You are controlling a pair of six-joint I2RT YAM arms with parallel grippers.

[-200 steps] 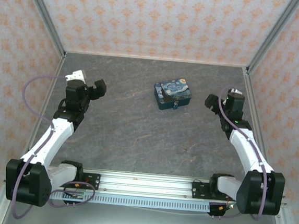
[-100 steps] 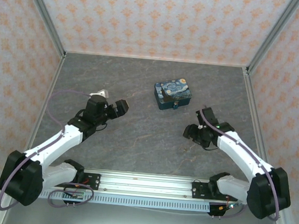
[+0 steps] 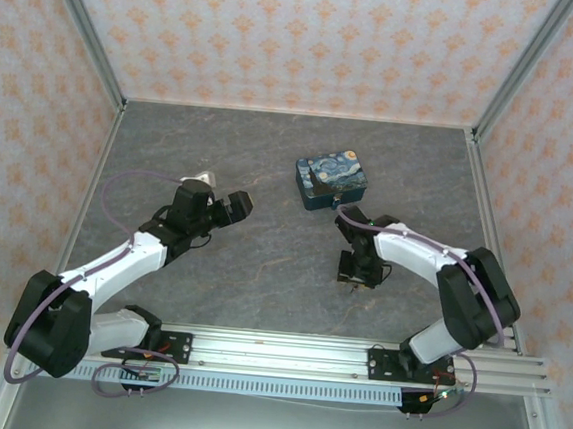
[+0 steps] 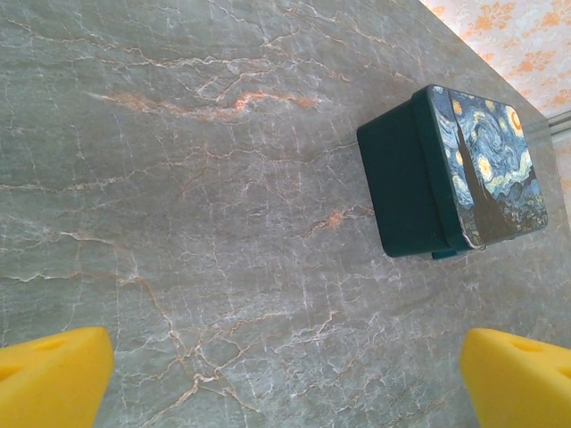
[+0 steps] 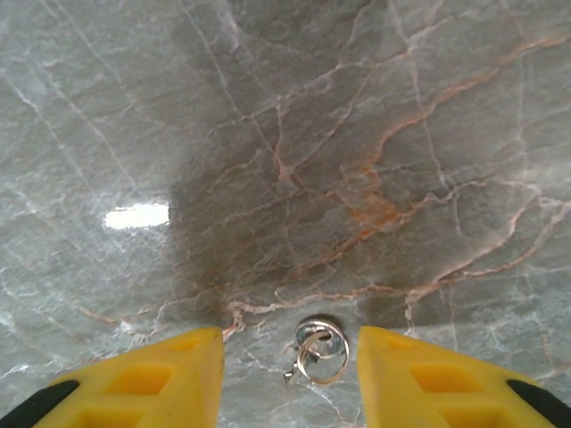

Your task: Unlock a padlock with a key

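Fingers (image 5: 134, 379) of the right pincer (image 5: 287, 346) stood spread either side of the key ring (image 5: 314, 349) on the surface (image 5: 294, 134), apparently poised to pinch it, while the left pincer (image 4: 285, 379), likewise open and empty, faced the tin (image 4: 419, 192) with the padlock (image 3: 337, 202) at its near edge.

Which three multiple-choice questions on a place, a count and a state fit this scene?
1. How many tins stand on the table? A) one B) two C) three
2. Where does the key ring lie? A) on the tin B) between the right jaws C) beside the left arm's base
3. How do the left jaws stand? A) shut on the tin B) shut, empty C) open
Answers: 1 A, one printed tin shows. 2 B, the ring lies on the table between them. 3 C, a wide gap parts them.
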